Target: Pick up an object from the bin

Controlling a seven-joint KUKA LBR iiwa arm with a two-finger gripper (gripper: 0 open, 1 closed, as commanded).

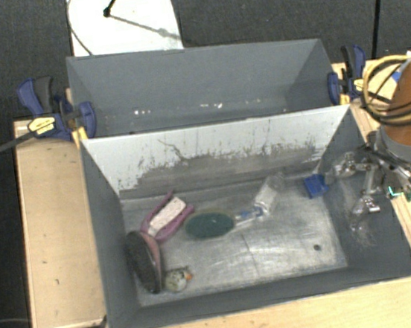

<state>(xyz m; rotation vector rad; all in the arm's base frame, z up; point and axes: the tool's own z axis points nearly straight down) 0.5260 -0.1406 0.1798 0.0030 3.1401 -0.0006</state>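
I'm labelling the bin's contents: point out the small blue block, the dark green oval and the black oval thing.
Small blue block [314, 186]: camera view, middle of its face.
Dark green oval [209, 225]: camera view, centre of the oval.
Black oval thing [141, 259]: camera view, middle of its body.

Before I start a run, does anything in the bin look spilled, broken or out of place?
Nothing looks spilled or broken. A black oval piece, a pink-handled tool and a dark green brush lie at the left and middle; only a small blue piece sits apart, by the right wall near the gripper.
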